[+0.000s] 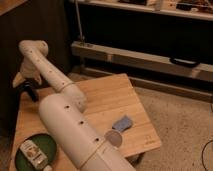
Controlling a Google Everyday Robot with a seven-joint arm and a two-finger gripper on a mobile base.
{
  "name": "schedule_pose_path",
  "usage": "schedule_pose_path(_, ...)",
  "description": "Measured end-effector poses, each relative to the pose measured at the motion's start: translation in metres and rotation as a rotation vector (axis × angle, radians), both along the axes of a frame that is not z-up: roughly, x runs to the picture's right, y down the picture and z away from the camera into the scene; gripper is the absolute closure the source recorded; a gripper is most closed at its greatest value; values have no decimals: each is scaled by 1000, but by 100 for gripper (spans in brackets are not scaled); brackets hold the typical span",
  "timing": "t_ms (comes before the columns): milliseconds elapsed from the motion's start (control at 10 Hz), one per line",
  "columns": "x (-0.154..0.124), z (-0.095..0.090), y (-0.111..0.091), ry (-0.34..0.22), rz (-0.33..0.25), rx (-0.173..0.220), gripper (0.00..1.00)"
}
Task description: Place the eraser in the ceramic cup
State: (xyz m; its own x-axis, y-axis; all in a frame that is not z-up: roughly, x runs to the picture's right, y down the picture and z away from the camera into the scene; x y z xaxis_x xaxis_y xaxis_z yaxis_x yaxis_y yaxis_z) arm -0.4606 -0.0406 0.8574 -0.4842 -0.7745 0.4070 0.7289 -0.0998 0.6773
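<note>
My arm reaches from the bottom of the view up to the table's far left. My gripper [24, 82] hangs there, above the left edge of the wooden table [107, 97]. A slim black block, the eraser [30, 93], stands directly under the gripper and touches or overlaps it. Whether it is held cannot be told. The ceramic cup [115, 138], small, round and pale with a darker inside, stands near the table's front edge, partly hidden behind my arm and far to the right of the gripper.
A flat blue-grey cloth-like piece [122, 122] lies just behind the cup. A round dark green plate [45, 147] with a white bottle [31, 153] on it sits at the front left. A dark shelf unit stands behind the table.
</note>
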Motion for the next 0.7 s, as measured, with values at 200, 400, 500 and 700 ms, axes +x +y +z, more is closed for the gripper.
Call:
schedule_pose_path(200,-1,0,0,-1,-1,0,48)
schedule_pose_path(400,0,0,0,-1,0,0,69)
schedule_pose_path(500,-1,0,0,-1,-1,0,76)
schedule_pose_path(700,-1,-1,0,-1,0,0,98)
